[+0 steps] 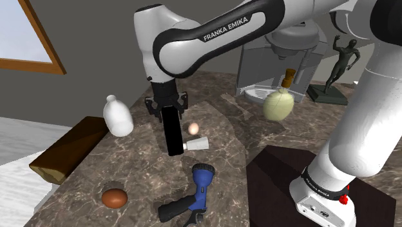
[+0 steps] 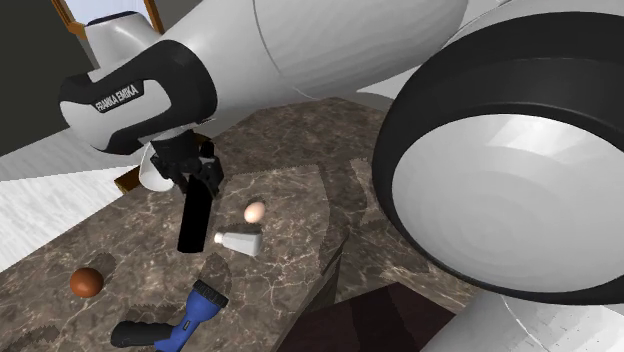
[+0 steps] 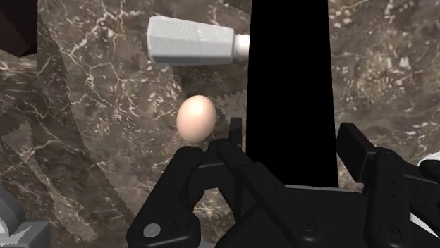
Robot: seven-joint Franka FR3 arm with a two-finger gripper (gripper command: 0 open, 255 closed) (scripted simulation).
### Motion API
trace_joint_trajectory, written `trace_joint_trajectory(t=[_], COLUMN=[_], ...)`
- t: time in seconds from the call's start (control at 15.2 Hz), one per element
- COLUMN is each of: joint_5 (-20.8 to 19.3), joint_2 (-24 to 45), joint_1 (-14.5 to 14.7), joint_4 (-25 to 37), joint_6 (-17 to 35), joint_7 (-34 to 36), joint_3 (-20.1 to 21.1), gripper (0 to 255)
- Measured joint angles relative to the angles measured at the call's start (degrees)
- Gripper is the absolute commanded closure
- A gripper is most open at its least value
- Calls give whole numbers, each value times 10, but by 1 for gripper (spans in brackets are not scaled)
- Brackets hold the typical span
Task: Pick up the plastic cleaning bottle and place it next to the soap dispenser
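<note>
A tall, flat black bottle (image 1: 171, 135) (image 2: 193, 225) (image 3: 289, 70) hangs upright from my gripper (image 1: 166, 106) (image 2: 195, 180) (image 3: 292, 141), whose fingers (image 3: 236, 141) clasp its upper part from both sides. Its lower end is close to the dark marble counter (image 1: 225, 122); whether it touches I cannot tell. The soap dispenser (image 1: 278, 103), a round olive bottle with a pump, stands far off toward the shoulder view's right, in front of a coffee machine.
A pale egg (image 1: 193, 128) (image 3: 196, 118) and a toppled white shaker (image 1: 197, 145) (image 3: 194, 40) lie right beside the black bottle. A white jug (image 1: 118, 116), a bread loaf (image 1: 67, 148), a brown ball (image 1: 114, 198), a blue hose nozzle and a dark statuette (image 1: 338, 64) also share the counter.
</note>
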Motion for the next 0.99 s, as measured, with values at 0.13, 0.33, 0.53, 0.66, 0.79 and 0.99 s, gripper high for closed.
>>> trace_joint_trajectory(t=[0.13,0.33,0.53,0.66,0.79,0.99], joint_5=[3,8,10,13,14,15], joint_2=[-5,-11,-14,-19,-19,-20], joint_1=[-1,-1,-1,-2,-1,-1], joint_4=[10,26,47,57,72,93], joint_6=[-14,-35,-58,-72,-87,-110], joint_7=[-3,-5,-8,-11,-11,-12], joint_3=[0,1,2,2,2,3], gripper=[255,255,255,255,255,255])
